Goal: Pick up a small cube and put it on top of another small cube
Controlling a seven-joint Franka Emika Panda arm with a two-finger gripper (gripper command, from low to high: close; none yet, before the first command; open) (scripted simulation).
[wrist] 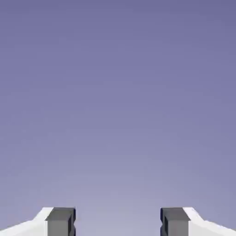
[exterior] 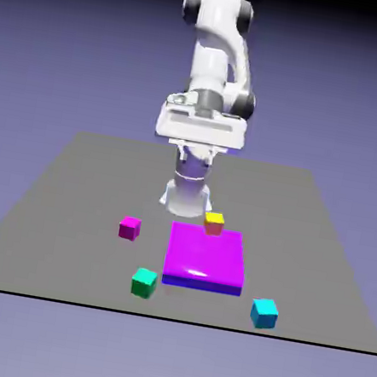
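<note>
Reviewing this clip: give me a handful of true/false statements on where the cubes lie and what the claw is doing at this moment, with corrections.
1. The claw is open with nothing between its fingers. True.
2. The small cyan cube sits on top of the magenta slab. False: it rests on the table, off the slab's near corner on the exterior view's right.
3. The yellow cube is at the slab's far edge. True.
4. The teal-green cube is stacked on the small magenta cube. False: both lie apart on the table, on the slab's left in the exterior view.
5. The hand view shows only backdrop beyond the fingers. True.
</note>
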